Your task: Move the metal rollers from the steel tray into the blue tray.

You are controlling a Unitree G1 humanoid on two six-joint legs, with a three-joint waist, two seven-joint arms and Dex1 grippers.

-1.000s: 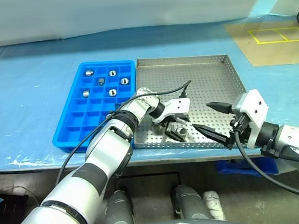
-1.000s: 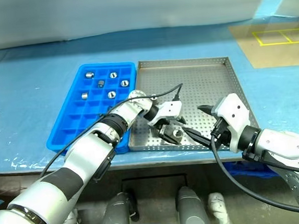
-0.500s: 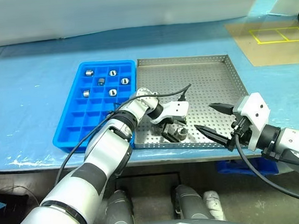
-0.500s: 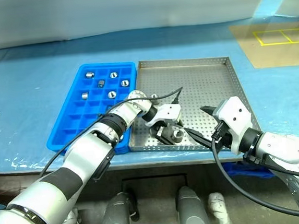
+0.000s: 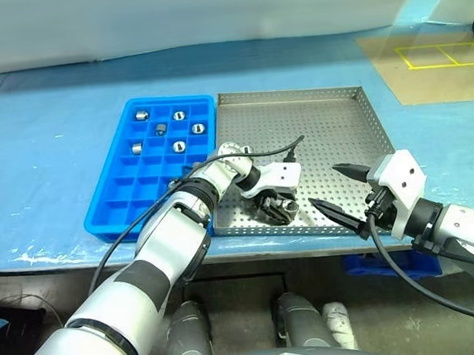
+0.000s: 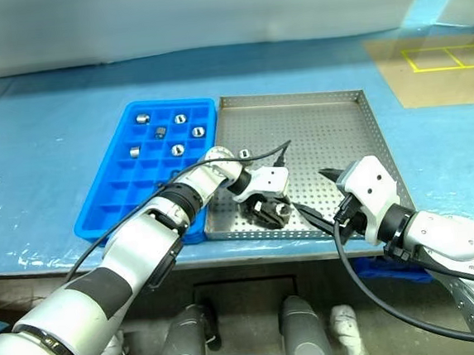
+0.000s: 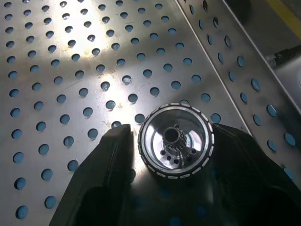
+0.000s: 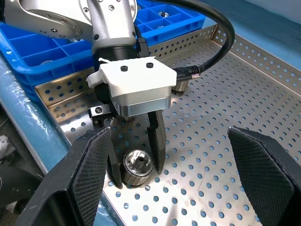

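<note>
Shiny metal roller (image 7: pixel 175 146) – perforated steel tray (image 5: pixel 332 128), glossy blue plastic tray (image 5: pixel 130 187).

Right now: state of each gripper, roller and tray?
left gripper: closing on roller in steel tray
roller: upright between the left fingers, resting on the tray floor
right gripper: open, holding nothing, over the steel tray
steel tray: one more roller loose by the left wrist
blue tray: six rollers in far compartments

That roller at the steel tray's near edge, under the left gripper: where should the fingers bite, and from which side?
Grip the roller across its curved outer wall, coming down from above. It stands on end on the steel tray, bore up, so the round sides are free. The left gripper already straddles it that way, one finger on each side.
</note>
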